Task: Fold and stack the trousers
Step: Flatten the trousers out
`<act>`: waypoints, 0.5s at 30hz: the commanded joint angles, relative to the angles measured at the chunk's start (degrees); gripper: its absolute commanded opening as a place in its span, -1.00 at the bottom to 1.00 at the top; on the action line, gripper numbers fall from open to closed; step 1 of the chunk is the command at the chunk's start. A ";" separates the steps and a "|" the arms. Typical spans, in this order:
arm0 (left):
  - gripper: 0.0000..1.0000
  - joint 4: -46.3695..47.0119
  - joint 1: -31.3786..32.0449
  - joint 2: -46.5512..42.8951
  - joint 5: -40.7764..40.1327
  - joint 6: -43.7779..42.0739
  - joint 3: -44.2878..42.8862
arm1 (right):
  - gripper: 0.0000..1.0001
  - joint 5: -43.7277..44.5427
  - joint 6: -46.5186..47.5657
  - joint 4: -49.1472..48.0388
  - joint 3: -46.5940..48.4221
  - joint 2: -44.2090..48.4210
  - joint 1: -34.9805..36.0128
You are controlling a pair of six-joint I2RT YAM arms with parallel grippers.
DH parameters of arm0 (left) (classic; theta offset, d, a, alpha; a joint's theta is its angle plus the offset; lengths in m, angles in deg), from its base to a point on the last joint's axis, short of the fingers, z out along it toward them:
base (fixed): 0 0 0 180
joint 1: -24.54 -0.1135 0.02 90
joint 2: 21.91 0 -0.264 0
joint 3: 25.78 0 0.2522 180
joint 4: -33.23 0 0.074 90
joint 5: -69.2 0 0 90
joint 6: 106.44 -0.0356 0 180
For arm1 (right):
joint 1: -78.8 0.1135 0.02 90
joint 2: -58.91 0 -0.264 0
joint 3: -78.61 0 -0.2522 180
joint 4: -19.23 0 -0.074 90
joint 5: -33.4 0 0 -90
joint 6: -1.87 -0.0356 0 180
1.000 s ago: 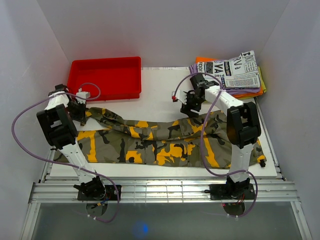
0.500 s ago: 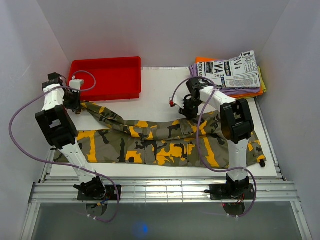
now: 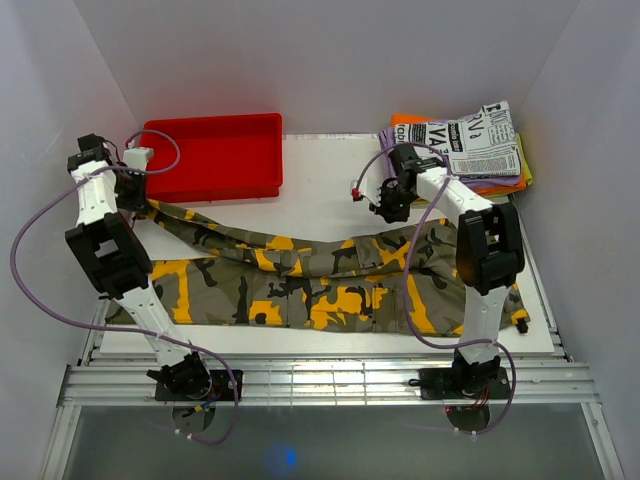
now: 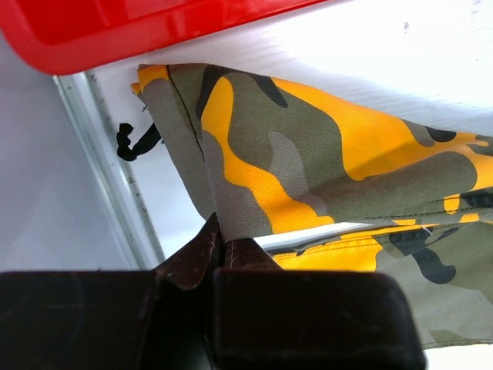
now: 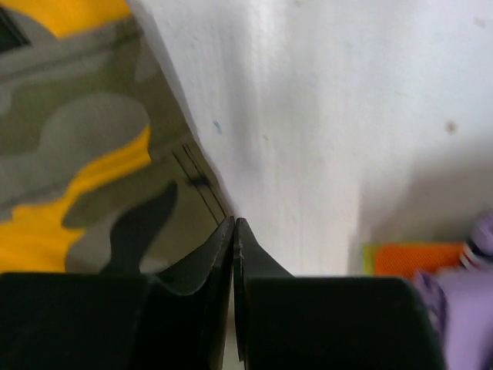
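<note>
The camouflage trousers (image 3: pixel 300 285) lie lengthwise across the white table, one leg drawn taut toward the back left. My left gripper (image 3: pixel 128 192) hangs beside the red tray's left end. It is shut on that leg's end, and the cloth (image 4: pixel 308 162) rises out of its closed tips (image 4: pixel 222 235). My right gripper (image 3: pixel 390 207) is at the upper edge of the trousers near the waist. Its jaws (image 5: pixel 233 223) are pressed together, and the cloth's edge (image 5: pixel 85 146) lies beside and below the tips.
A red tray (image 3: pixel 210 125) stands at the back left, its rim (image 4: pixel 154 31) just beyond the held leg. A stack of folded garments (image 3: pixel 470 145) sits at the back right, newspaper print on top and purple and orange below (image 5: pixel 400 258). The table's metal rail (image 4: pixel 108 169) runs along the left.
My left gripper has carried the leg end back and left, pulling the leg taut. My right gripper has shut at the trousers' upper edge and shifted slightly back and right.
</note>
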 commanded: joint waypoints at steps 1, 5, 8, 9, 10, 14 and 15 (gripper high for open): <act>-1.00 -0.22 -1.88 -2.19 -1.29 -1.36 -3.25 | -0.84 -1.58 0.44 -0.54 -0.05 6.68 -3.06; -1.00 -0.93 -2.32 -3.60 -3.22 -3.82 -3.60 | -0.84 -1.58 0.00 -2.03 -1.72 10.99 -5.17; -1.00 -3.12 -2.41 -3.34 -3.84 -5.84 -4.21 | -0.84 -1.32 0.70 -2.83 -4.27 13.36 -6.23; -1.00 -4.43 -2.41 -2.82 -3.49 -6.19 -5.43 | -0.85 -1.58 0.97 -2.74 -4.71 13.72 -6.23; -1.00 -7.49 -2.41 -0.98 -2.79 -6.80 -6.23 | -0.84 -2.11 1.32 -2.65 -5.58 14.07 -6.23; -0.92 -9.46 -2.41 3.41 0.01 -5.32 -9.48 | -0.48 -3.26 1.23 -0.37 -4.80 12.14 -4.31; -0.95 -9.11 -2.32 4.13 0.55 -4.62 -10.19 | -0.23 -3.17 0.54 -0.11 -4.36 11.35 -2.73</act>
